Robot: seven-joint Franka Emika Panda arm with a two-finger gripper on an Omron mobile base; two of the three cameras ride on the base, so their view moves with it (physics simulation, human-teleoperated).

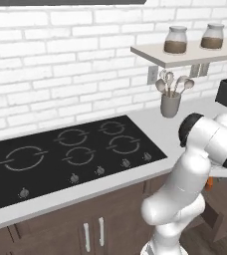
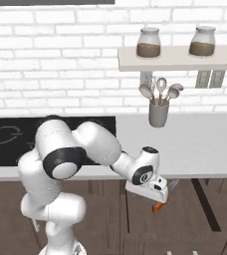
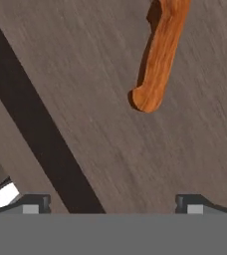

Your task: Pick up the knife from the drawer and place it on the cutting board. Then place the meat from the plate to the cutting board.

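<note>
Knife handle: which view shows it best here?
The hand view: the knife handle lies clear on the drawer floor. The right base view shows an orange tip below the gripper; the left, a sliver.

A white brick wall (image 1: 60,60) is running behind a pale counter (image 2: 195,144) holding a black cooktop (image 1: 70,154). Brown cabinets (image 1: 85,219) are sitting below, and a shelf (image 2: 185,59) is carrying two jars (image 2: 149,43).

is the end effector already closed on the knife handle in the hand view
No, the end effector is open, its fingertips spread wide apart, and the knife lies ahead of them on the brown wood, untouched.
</note>
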